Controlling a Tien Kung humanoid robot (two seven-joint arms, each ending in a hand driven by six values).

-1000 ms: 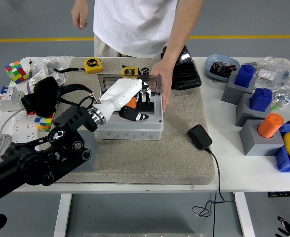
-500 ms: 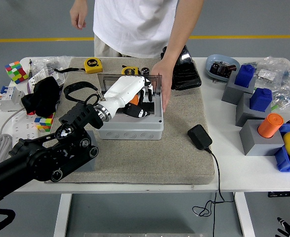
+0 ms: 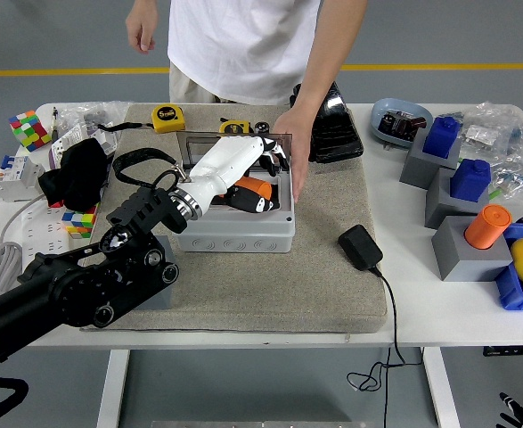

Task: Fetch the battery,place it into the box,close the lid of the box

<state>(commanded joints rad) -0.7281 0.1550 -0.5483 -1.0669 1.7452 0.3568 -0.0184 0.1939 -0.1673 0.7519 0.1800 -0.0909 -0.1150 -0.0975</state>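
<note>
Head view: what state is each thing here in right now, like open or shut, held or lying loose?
Box: open, clear lid raised at the back.
Battery: orange, lying inside the box, ungripped.
Left hand: over the box, fingers relaxed, holding nothing.
Person's hand: resting on the box's right edge, steadying it.
Black adapter: lying loose on the mat.

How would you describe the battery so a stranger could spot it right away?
Find the grey mat mid-table, then the pale grey box on it, clear lid raised. Inside, below the robot's white left hand, lies the battery: the only orange thing in there.
</note>
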